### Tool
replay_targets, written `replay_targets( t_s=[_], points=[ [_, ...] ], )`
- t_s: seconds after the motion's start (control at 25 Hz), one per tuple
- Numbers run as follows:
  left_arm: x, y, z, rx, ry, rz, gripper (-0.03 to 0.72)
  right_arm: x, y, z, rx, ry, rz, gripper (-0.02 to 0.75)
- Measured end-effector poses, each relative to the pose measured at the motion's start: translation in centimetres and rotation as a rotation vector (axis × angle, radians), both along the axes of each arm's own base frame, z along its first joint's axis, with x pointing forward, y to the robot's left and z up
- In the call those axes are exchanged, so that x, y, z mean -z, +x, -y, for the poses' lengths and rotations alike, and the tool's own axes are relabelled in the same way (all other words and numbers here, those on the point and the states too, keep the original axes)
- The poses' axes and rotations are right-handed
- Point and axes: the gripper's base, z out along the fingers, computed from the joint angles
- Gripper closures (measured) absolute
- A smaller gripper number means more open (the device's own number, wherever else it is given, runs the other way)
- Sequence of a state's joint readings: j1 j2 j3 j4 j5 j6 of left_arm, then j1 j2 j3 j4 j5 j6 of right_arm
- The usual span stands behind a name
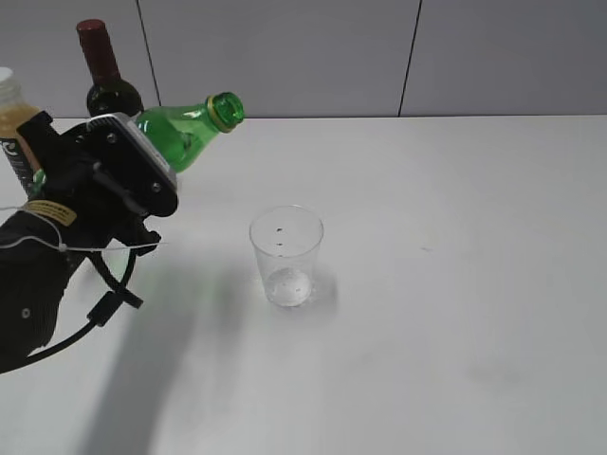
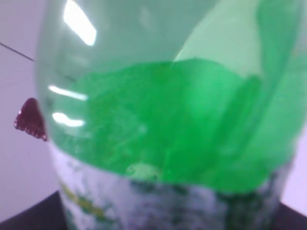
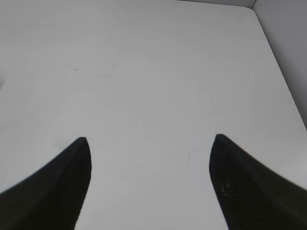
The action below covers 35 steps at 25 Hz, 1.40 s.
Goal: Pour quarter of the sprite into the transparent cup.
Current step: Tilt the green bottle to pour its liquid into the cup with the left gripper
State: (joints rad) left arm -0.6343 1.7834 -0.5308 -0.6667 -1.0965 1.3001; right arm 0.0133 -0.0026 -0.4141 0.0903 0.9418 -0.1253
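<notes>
The sprite [image 1: 190,131] is a green bottle, uncapped, tilted with its mouth pointing right and slightly up, held in the air at the left. My left gripper [image 1: 142,175] is shut on its body; the fingers are hidden behind the wrist housing. In the left wrist view the sprite [image 2: 163,120] fills the frame, green liquid above its white label. The transparent cup [image 1: 285,256] stands upright on the table, right of and below the bottle's mouth, with nothing inside. My right gripper [image 3: 149,143] is open and empty over bare table; it is not in the exterior view.
A dark wine bottle [image 1: 106,81] with a red cap stands at the back left; its cap shows in the left wrist view [image 2: 31,120]. An orange juice bottle [image 1: 17,123] stands at the far left behind my left arm. The white table [image 1: 455,284] extends right of the cup.
</notes>
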Motion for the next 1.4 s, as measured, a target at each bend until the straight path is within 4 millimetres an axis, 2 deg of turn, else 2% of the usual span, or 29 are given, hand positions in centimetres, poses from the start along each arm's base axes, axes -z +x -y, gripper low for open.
replay_targets(
  t_s=[0.12, 0.4, 1.4],
  points=[
    [-0.3, 0.6, 0.4, 0.007, 0.043, 0.019, 0.225, 0.0, 0.0, 0.0, 0.000, 0.000, 0.000, 0.145],
    [0.9, 0.8, 0.6, 0.022, 0.165, -0.006, 0.225, 0.0, 0.0, 0.0, 0.000, 0.000, 0.000, 0.145],
    [0.4, 0.9, 0.5, 0.045, 0.471, 0.056, 0.225, 0.0, 0.0, 0.0, 0.000, 0.000, 0.000, 0.145]
  ],
)
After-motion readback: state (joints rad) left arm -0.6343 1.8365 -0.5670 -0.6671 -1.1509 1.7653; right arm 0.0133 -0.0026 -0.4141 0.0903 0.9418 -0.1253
